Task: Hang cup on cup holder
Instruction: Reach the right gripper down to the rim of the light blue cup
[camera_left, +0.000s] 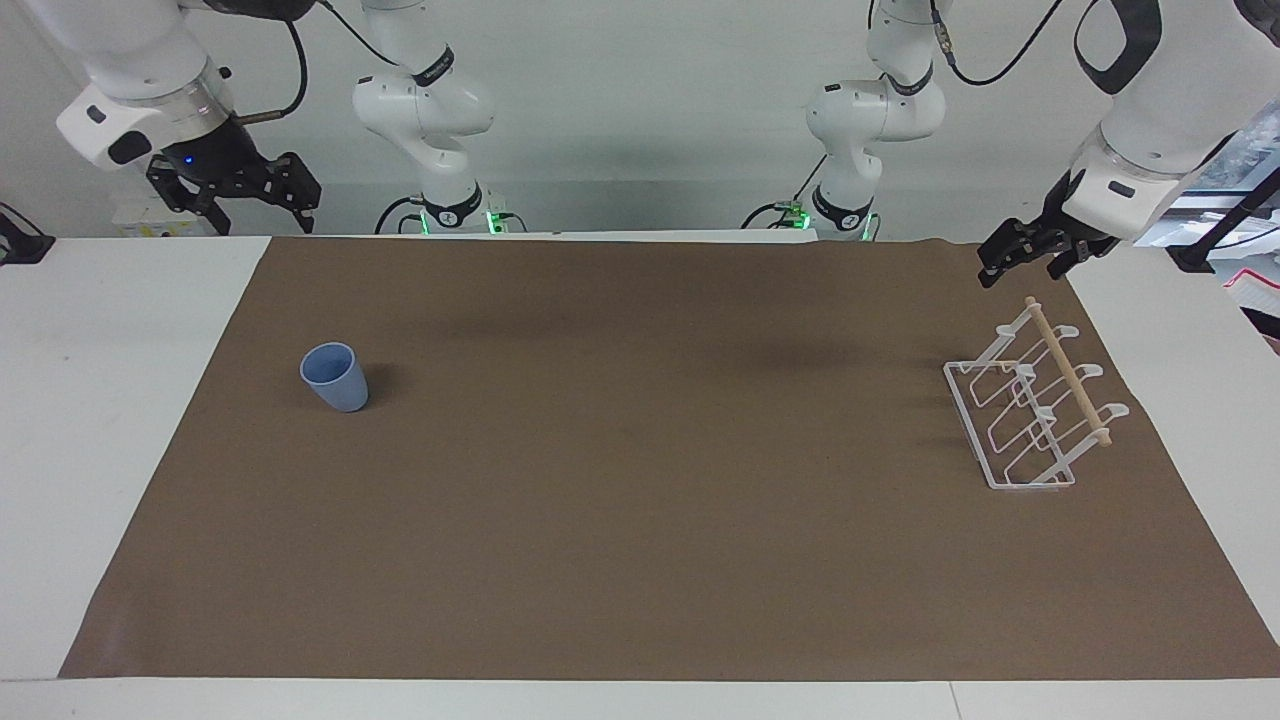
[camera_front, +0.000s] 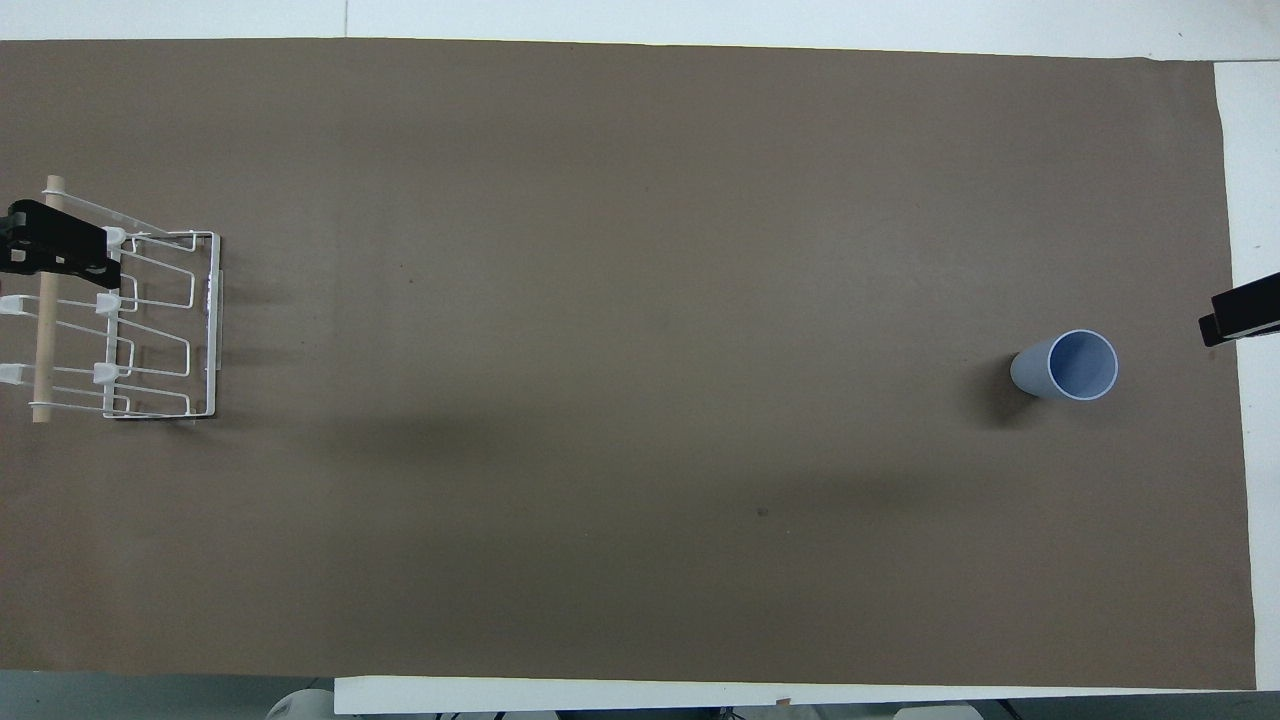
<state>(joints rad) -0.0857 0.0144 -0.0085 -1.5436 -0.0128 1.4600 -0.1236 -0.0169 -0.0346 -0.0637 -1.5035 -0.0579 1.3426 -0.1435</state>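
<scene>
The light-blue cup stands upright, mouth up, on the brown mat toward the right arm's end of the table; it also shows in the overhead view. The white wire cup holder, with a wooden dowel across its top, stands toward the left arm's end and shows in the overhead view too. My left gripper hangs open and empty in the air by the cup holder, apart from it; its tip shows in the overhead view. My right gripper hangs open and empty, raised over the table's edge, well apart from the cup; a bit of it shows in the overhead view.
A brown mat covers most of the white table. Only the cup and the cup holder stand on it, at its two ends. The two arm bases stand at the table's robot end.
</scene>
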